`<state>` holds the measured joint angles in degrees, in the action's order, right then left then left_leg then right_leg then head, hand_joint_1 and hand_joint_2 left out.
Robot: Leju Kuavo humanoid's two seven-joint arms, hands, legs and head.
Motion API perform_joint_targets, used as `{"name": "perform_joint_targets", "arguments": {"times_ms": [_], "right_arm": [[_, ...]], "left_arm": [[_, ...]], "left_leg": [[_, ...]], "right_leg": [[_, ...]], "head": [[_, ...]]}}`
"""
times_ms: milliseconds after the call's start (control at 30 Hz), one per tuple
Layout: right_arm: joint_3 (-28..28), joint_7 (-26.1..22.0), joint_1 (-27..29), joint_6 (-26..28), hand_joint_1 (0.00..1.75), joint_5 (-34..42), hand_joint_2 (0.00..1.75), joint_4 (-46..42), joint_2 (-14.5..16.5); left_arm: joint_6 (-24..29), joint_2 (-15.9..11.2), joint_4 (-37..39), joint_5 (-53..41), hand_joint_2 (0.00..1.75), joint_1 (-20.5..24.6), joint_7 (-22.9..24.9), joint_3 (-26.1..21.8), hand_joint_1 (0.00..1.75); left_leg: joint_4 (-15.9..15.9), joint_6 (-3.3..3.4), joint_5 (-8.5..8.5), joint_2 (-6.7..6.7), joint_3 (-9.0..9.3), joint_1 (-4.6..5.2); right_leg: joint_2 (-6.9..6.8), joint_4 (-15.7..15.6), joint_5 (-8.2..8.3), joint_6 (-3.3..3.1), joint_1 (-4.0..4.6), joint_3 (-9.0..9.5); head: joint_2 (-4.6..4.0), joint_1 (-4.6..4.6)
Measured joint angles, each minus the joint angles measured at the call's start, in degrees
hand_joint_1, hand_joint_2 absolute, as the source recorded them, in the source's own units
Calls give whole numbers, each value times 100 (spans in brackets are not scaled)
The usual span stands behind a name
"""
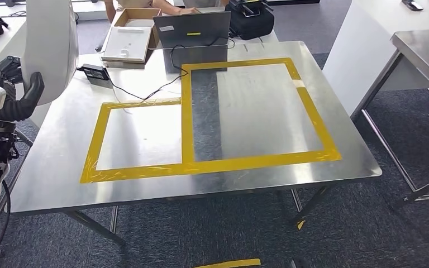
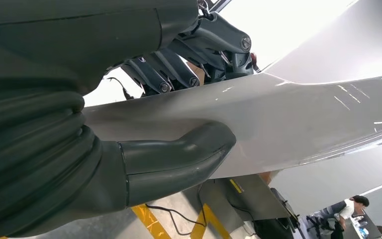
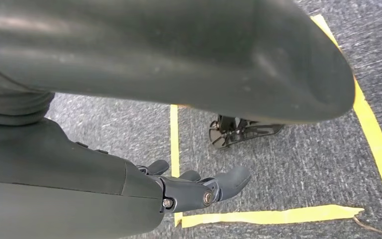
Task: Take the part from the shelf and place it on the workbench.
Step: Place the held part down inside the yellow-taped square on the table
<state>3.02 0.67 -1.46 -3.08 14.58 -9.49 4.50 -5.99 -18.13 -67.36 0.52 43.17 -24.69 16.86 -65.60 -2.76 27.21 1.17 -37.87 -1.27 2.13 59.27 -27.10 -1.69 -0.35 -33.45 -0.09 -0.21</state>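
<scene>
- The left robot hand [image 1: 19, 103] sits at the left edge of the head frame, gripping a large white part [image 1: 50, 39] that rises out of the top left corner.
- In the left wrist view the thumb [image 2: 179, 159] presses one face of the part [image 2: 288, 124] while the dark fingers [image 2: 179, 74] wrap the opposite face, so the panel is clamped between them.
- The part looks like a smooth, glossy, curved shell: probably stiff and fairly light for its bulk, but slippery. The hold sits near one edge, so I judge it could swing or slide if tilted fast.
- A safer hold would be deeper in from the rim, thumb and fingers squarely opposed across the thin wall.
- The right robot hand [image 3: 194, 189] hangs over the grey carpet with yellow floor tape [image 3: 268, 215] below it; its fingers are loosely curled and carry nothing.
- The steel surface [image 1: 61, 156] fills the middle of the head frame, marked with yellow tape rectangles [image 1: 187, 123]. The part is not yet on it.
- A laptop [image 1: 192, 30], a cardboard box [image 1: 131, 36] and a black power brick [image 1: 95, 72] crowd the upper edge, so the taped area is the likely landing zone.
</scene>
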Motion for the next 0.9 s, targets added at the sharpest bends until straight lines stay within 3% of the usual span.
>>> {"name": "perform_joint_targets", "arguments": {"times_ms": [67,100,167,233,333,400,433,467,533,567,600,667,733,767,833,900], "right_arm": [[0,-4,-11,-1,0,1,0,0,-2],[0,-5,-10,-1,0,2,0,0,-3],[0,-8,6,-6,0,2,0,0,-5],[-1,-21,24,-29,0,1,0,0,-9],[-2,-35,17,-60,0,-1,0,0,-12],[-2,-33,29,-62,0,-1,0,0,-13],[-2,-32,38,-62,0,-1,0,0,-13],[-2,-29,44,-61,0,-1,0,0,-14],[-2,-27,40,-58,0,0,0,0,-17],[-2,-27,33,-57,0,0,0,0,-19],[-2,-27,26,-58,0,1,0,0,-19],[-2,-26,23,-58,0,0,0,0,-19],[-2,-27,33,-57,0,1,0,0,-16],[-1,-27,33,-57,0,1,0,0,-16],[0,-26,27,-57,0,2,0,0,-17],[0,-25,24,-57,0,3,0,0,-19]], "left_arm": [[-14,-11,32,0,175,-3,-21,-20,175],[-26,-21,50,1,175,-14,-33,-31,175],[-54,-38,80,6,175,-29,-54,-49,175],[-79,-46,102,25,175,-17,-80,-67,175],[-110,-78,142,63,175,-12,-135,-96,175],[-115,-86,176,68,175,-49,-167,-103,175],[-115,-86,189,68,175,-70,-178,-103,175],[-116,-86,197,68,175,-86,-185,-103,175],[-116,-87,204,68,175,-97,-195,-103,175],[-115,-89,206,68,175,-97,-199,-104,175],[-115,-90,209,68,175,-98,-204,-104,175],[-114,-89,214,67,175,-102,-207,-104,175],[-114,-86,214,67,175,-106,-212,-105,175],[-114,-90,214,67,175,-107,-215,-107,175],[-114,-106,231,68,175,-120,-223,-109,175],[-114,-116,261,67,175,-150,-222,-110,175]], "left_leg": [[465,3,-105,102,158,-13],[507,38,-59,123,177,-5],[511,141,-99,56,204,-13],[529,216,-103,-24,234,-33],[545,293,-59,-167,276,-15],[544,311,-17,-260,312,1],[544,309,9,-302,343,6],[544,300,39,-345,384,9],[541,261,104,-427,462,29],[545,235,129,-467,488,45],[554,207,148,-509,506,61],[592,146,173,-613,539,82],[492,88,269,-543,528,67],[291,65,384,-434,442,57],[-403,39,686,-207,88,42],[-898,24,769,-147,-238,40]], "right_leg": [[75,54,-47,72,-22,-15],[114,65,-63,109,-23,-35],[172,76,-87,178,-14,-60],[71,236,-177,237,-4,-144],[-139,1201,-536,290,-11,-706],[-169,1628,-559,289,-13,-1018],[-182,1540,-421,276,-10,-1021],[-217,1241,-202,252,-4,-912],[-423,461,164,180,50,-582],[-512,204,242,149,77,-467],[-560,82,245,124,103,-417],[-466,48,235,81,105,-392],[-354,-7,251,21,72,-344],[-302,-33,257,-7,50,-315],[-184,-43,246,-42,31,-292],[-45,-29,231,-50,30,-284]], "head": [[0,-17],[0,-22],[0,-21],[0,1],[0,40],[0,40],[0,41],[0,41],[0,43],[0,43],[0,44],[0,43],[0,34],[0,27],[0,17],[0,19]]}}
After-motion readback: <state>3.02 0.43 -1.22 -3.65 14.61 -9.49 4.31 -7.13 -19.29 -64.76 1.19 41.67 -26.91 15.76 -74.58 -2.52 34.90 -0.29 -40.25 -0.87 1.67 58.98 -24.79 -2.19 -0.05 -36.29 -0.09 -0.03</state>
